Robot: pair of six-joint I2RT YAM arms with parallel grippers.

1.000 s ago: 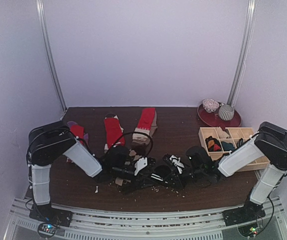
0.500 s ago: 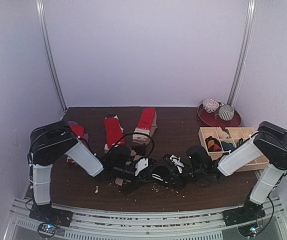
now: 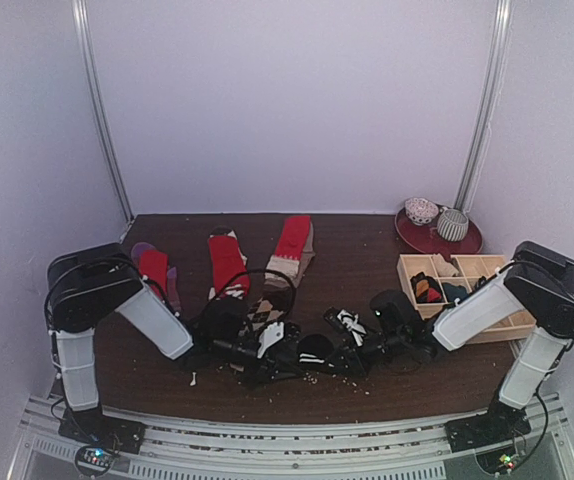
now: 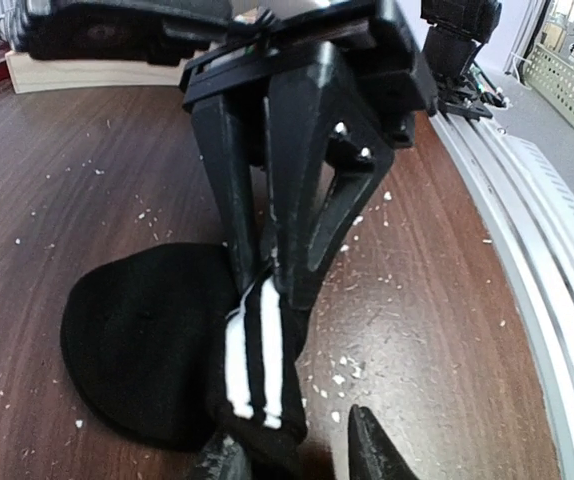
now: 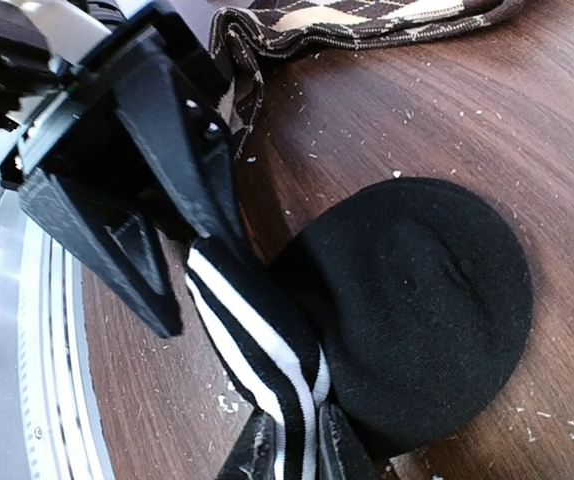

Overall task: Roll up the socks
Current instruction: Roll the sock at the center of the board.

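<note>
Bench (image 3: 367,250): dark wood, flecked with pale crumbs near the front edge where both arms meet.
Tray (image 3: 512,325): pale wooden grid at the right edge, some cells hold rolled socks; probably where finished rolls go.
Red socks (image 3: 225,258): laid flat toward the back-left corner, apparently waiting their turn.
Argyle sock (image 5: 367,18): lies flat just behind the working spot, untouched.
Striped sock (image 5: 407,300): black with white stripes, front centre; its body sits as a rounded dark mound while the striped band lies between the two grippers.
Left gripper (image 4: 302,455): claw open at one end of the striped band.
Right gripper (image 5: 289,450): fingers pinched together on the band's other end, probably to wrap or tuck it over the mound.
</note>
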